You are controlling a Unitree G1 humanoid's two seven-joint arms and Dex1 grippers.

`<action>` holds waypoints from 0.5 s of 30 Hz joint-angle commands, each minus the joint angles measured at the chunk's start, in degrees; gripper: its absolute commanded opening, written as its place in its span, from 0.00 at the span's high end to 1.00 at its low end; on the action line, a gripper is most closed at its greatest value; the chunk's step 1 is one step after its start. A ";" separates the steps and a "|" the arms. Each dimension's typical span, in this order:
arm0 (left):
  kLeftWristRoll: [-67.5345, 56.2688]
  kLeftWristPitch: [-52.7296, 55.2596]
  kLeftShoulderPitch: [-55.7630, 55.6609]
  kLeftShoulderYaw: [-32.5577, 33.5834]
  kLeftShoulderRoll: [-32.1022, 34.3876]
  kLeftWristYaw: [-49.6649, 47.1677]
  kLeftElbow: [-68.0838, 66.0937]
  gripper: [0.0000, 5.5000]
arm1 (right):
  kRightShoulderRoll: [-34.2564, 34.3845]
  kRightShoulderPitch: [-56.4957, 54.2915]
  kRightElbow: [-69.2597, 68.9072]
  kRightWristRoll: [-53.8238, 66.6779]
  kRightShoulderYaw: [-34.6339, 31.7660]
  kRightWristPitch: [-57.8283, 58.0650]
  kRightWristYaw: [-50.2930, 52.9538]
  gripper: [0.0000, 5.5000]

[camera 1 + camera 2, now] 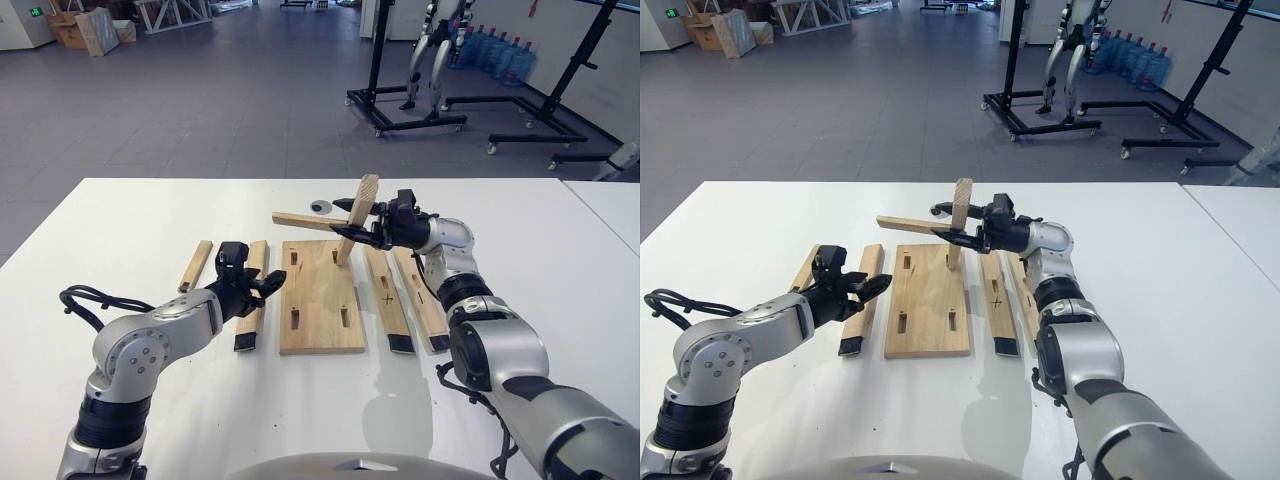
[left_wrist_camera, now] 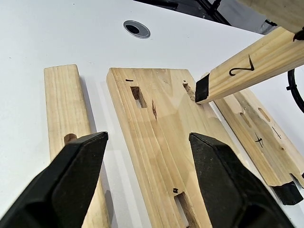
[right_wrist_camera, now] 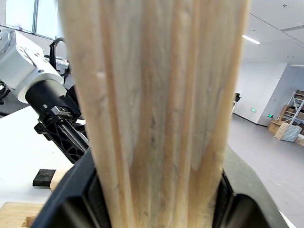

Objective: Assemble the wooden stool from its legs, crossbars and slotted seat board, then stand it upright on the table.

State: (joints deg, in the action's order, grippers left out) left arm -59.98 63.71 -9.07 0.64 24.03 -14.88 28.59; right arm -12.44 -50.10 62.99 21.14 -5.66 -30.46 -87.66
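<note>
Right gripper (image 1: 372, 228): clenching a tilted stool leg (image 1: 363, 200), with a crossbar (image 1: 303, 220) sticking out of it toward the left.
Held leg's black foot: touching the slotted seat board (image 1: 322, 305) at its far right slot.
Left gripper (image 1: 264, 288): hanging partly open, holding nothing, over a loose leg (image 2: 61, 95) just left of the board.
Table (image 1: 120, 230): carrying two more legs (image 1: 386, 305) lying right of the board.

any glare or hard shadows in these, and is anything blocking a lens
Left eye view: even light, no glare on the table, only soft shadows by the board. Left wrist view: a faint shadow runs along the lying leg. Right wrist view: the held leg stands right before the lens and blocks the middle.
</note>
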 commanded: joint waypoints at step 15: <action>3.60 4.16 0.54 1.23 -2.61 1.94 1.86 0.43 | 1.31 -2.82 5.60 -5.40 -1.00 -3.89 2.53 0.63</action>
State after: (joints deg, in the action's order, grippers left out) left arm -56.97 66.34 -9.03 1.00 21.70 -13.16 29.40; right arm -10.63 -52.49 67.62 17.41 -6.88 -33.69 -85.81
